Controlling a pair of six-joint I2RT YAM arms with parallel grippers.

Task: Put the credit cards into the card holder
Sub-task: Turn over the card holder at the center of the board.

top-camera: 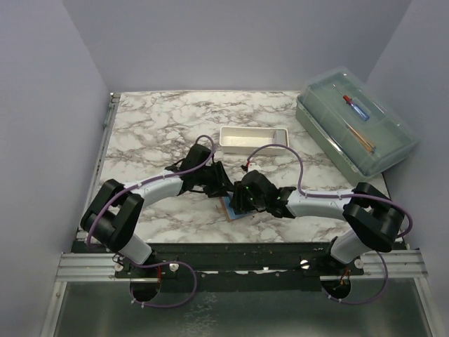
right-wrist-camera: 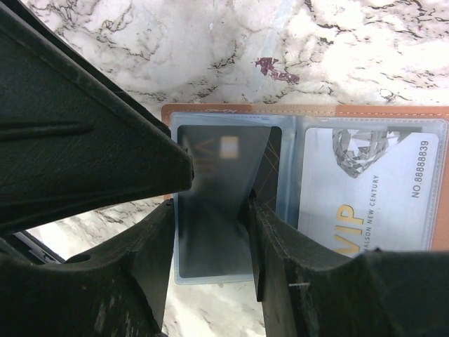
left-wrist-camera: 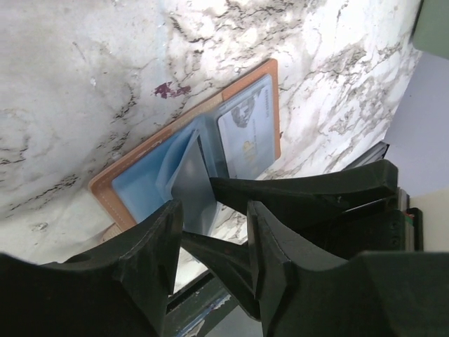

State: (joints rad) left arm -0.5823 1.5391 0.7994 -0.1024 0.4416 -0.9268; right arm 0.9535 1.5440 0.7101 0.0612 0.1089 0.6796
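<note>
**Marble table (top-camera: 154, 133): card-seating step under way**

In the table's near half, midway between the two arms, lies the open wallet (right-wrist-camera: 386, 111). One panel already holds a VIP card (right-wrist-camera: 372, 189) under its clear pocket. We judge the step in hand to be seating the dark card (right-wrist-camera: 217, 158) in the other panel. The right gripper (right-wrist-camera: 210, 210) pinches this card by its long edges, with the far end at or inside the pocket mouth and the near end tilted up. The left gripper (left-wrist-camera: 214, 217) hangs close over the same panel, its jaws part-way apart with nothing visibly clamped. Whether one of its fingertips pins the pocket we cannot tell. Next we would need a straight push along the pocket, keeping the card square and the wallet from sliding.
</note>
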